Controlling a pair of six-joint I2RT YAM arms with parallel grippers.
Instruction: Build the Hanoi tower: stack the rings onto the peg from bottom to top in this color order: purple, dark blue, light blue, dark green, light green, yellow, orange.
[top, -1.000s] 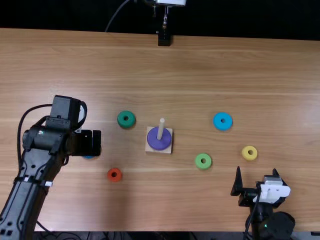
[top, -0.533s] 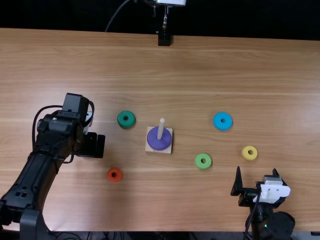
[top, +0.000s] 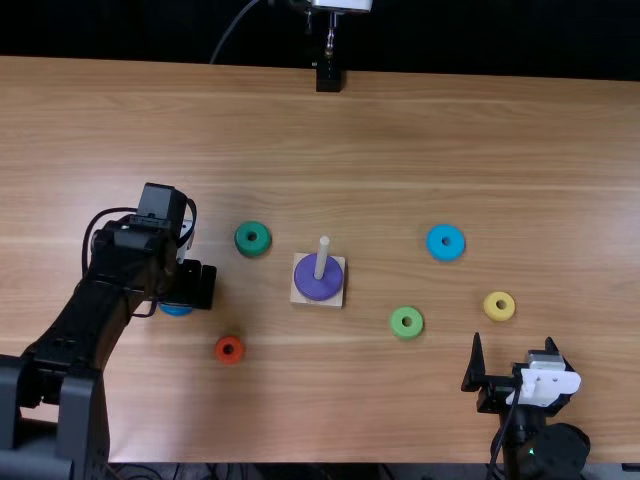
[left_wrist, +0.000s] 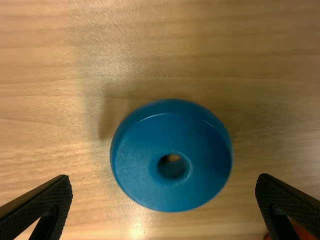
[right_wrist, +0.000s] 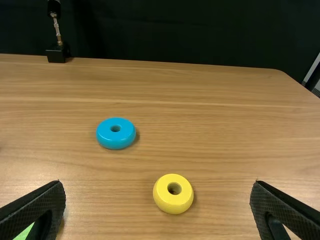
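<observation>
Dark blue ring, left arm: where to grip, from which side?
Grip the dark blue ring by its outer wall, straight down from above. It lies flat on the table, hole up, round wall exposed, left jaws open to either side. I'd skip the centre hole; it looks narrow for the jaws.
</observation>
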